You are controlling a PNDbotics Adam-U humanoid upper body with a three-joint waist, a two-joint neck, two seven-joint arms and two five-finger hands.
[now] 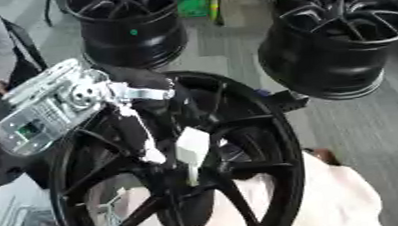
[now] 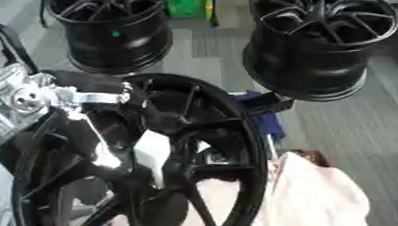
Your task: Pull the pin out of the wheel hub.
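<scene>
A: What fills the lower centre of the frame?

B: We see the large black spoked alloy wheel hub [image 1: 240,147], lying tilted on a pale pink cloth [image 1: 340,200] that shows at lower right.

A: And behind it?

B: Two more black alloy wheels: one at upper right [image 1: 337,35], one at upper left [image 1: 130,24], both well apart from the near hub.

A: Which arm do we see?

B: The left arm, its silver and black forearm [image 1: 44,111] entering from the left edge. Its left hand [image 1: 154,108] reaches into the hub's middle, among the spokes.

A: How are its fingers set?

B: Bright against the dark hub, and set apart.

A: Where is the pin?

B: We mark a small whitish piece [image 1: 192,148] at the hub's centre, just below the hand; whether this is the pin we cannot tell.
</scene>
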